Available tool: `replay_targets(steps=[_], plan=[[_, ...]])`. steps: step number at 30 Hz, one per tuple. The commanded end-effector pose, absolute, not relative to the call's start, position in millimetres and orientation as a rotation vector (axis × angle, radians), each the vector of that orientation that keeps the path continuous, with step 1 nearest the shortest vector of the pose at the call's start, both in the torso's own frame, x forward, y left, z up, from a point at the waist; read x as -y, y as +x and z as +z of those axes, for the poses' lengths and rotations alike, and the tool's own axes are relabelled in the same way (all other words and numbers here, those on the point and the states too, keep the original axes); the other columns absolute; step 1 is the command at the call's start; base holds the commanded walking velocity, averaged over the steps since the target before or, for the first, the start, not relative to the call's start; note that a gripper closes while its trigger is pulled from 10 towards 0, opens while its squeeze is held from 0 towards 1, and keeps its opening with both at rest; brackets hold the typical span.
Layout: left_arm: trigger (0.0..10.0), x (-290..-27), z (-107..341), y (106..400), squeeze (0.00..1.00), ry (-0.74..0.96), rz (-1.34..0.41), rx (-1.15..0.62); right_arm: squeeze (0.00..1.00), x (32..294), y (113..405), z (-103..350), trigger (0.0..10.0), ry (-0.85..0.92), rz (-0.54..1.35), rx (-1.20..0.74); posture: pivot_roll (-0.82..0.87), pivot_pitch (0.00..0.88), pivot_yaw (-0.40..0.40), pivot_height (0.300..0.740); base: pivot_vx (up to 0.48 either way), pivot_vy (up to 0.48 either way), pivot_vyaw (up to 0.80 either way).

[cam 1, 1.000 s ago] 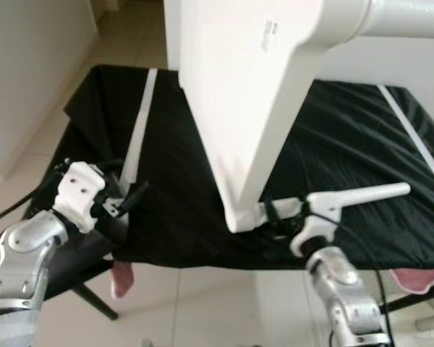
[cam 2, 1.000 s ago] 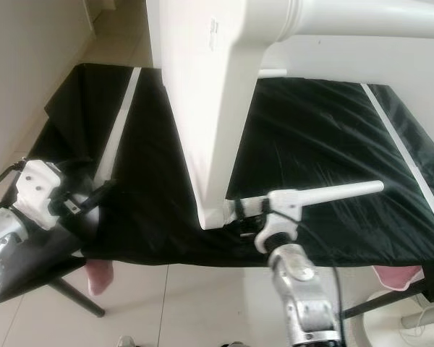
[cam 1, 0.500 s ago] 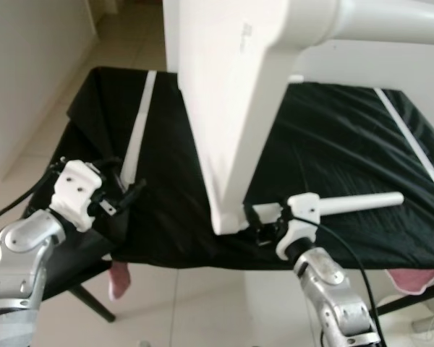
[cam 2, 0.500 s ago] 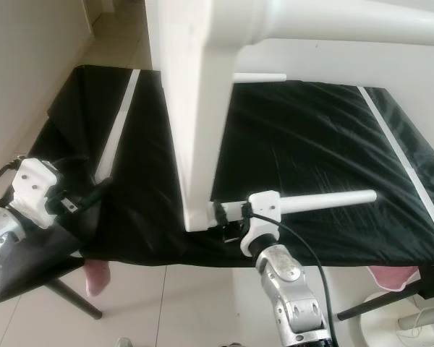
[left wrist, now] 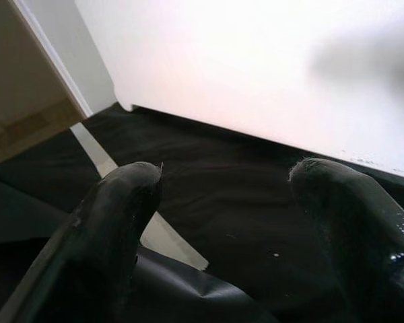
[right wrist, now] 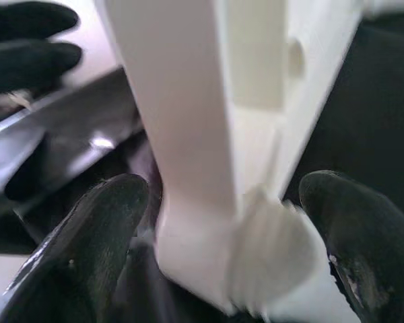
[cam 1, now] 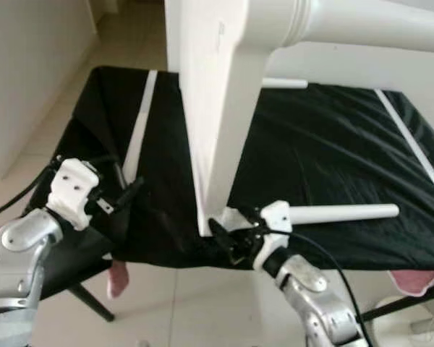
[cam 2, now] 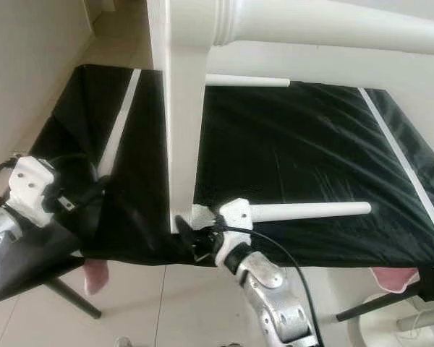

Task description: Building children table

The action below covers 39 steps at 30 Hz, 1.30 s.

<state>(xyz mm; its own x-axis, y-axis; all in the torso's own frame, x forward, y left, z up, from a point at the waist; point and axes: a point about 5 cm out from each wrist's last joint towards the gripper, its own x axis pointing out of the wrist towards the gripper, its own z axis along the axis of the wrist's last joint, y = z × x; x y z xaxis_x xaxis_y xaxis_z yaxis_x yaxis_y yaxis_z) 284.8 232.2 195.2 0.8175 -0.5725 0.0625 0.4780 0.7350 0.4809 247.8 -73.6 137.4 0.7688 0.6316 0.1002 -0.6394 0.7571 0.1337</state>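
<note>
We are standing the white tabletop (cam 1: 217,101) on edge on the black cloth (cam 1: 333,152), its lower corner resting near the cloth's 6 o'clock edge. Our right gripper (cam 1: 230,242) is at that corner with its fingers (right wrist: 101,235) spread on either side of it, not pressing it in the right wrist view. Our left gripper (cam 1: 126,194) is hanging at 9 o'clock over the cloth's edge, fingers apart and holding nothing, well clear of the slab. To do this step well, we judge we should be keeping the corner centred between the right fingers, closing on it squarely, and bringing the left gripper in to steady the tall face before any tipping. The tabletop's long axis is running from the corner at 6 o'clock up toward 12, edge-on to us. An attached leg (cam 1: 376,22) is pointing out toward 3 o'clock from its top. A leg (cam 1: 343,212) attached at the lower corner is lying on the cloth just beside the right gripper, pointing toward 3. Another leg (cam 2: 246,80) is lying farther back, also along 3.
</note>
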Motion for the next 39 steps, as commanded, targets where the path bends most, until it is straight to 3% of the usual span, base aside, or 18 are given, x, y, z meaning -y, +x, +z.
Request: replay_targets(steps=[1, 5, 10, 14, 20, 21, 28, 35, 39], plan=[[10.0, -237.8, 199.1, 286.2, 0.00, 0.472, -0.511, 0.223, 0.00, 89.5, 251.4, 145.8, 10.0, 0.170, 0.652, 0.091, 0.08, 0.094, -0.076, 0.740, 0.000, 0.000, 0.00], [10.0, -238.7, 199.5, 285.4, 0.00, 0.471, -0.516, 0.221, 0.00, 102.6, 253.9, 148.5, 10.0, 0.167, 0.611, 0.103, 0.08, 0.094, -0.076, 0.740, 0.000, 0.000, 0.00], [10.0, -237.4, 198.7, 280.4, 0.00, 0.468, -0.582, 0.183, 0.00, 136.9, 248.2, 149.2, 10.0, 0.101, 0.593, 0.085, 0.08, 0.096, -0.073, 0.740, 0.000, 0.000, 0.00], [10.0, -234.5, 196.6, 277.4, 0.00, 0.471, -0.623, 0.161, 0.00, 143.9, 244.8, 149.3, 10.0, 0.081, 0.618, 0.068, 0.07, 0.100, -0.069, 0.740, 0.000, 0.000, 0.00], [10.0, -222.2, 182.7, 262.5, 0.00, 0.498, -0.765, 0.076, 0.00, 157.4, 246.2, 150.1, 10.0, -0.005, 0.602, 0.068, 0.07, 0.105, -0.065, 0.740, 0.000, 0.000, 0.00], [10.0, -209.1, 167.8, 245.3, 0.00, 0.501, -0.887, -0.004, 0.00, 161.5, 253.8, 150.6, 10.0, -0.013, 0.562, 0.080, 0.07, 0.105, -0.065, 0.740, 0.000, 0.000, 0.00], [10.0, -177.8, 156.3, 213.7, 0.00, 0.449, -1.074, -0.058, 0.00, 145.0, 264.3, 149.3, 10.0, -0.008, 0.592, 0.083, 0.09, 0.107, -0.070, 0.740, 0.000, 0.000, 0.00], [10.0, -161.6, 162.7, 210.9, 0.00, 0.367, -1.073, -0.030, 0.00, 138.0, 271.8, 149.0, 10.0, -0.008, 0.617, 0.077, 0.10, 0.107, -0.073, 0.740, 0.000, 0.000, 0.00], [10.0, -129.0, 173.5, 208.9, 0.00, 0.184, -1.048, 0.040, 0.00, 115.7, 283.7, 144.1, 10.0, -0.026, 0.725, 0.055, 0.12, 0.110, -0.079, 0.740, 0.000, 0.000, 0.00]])
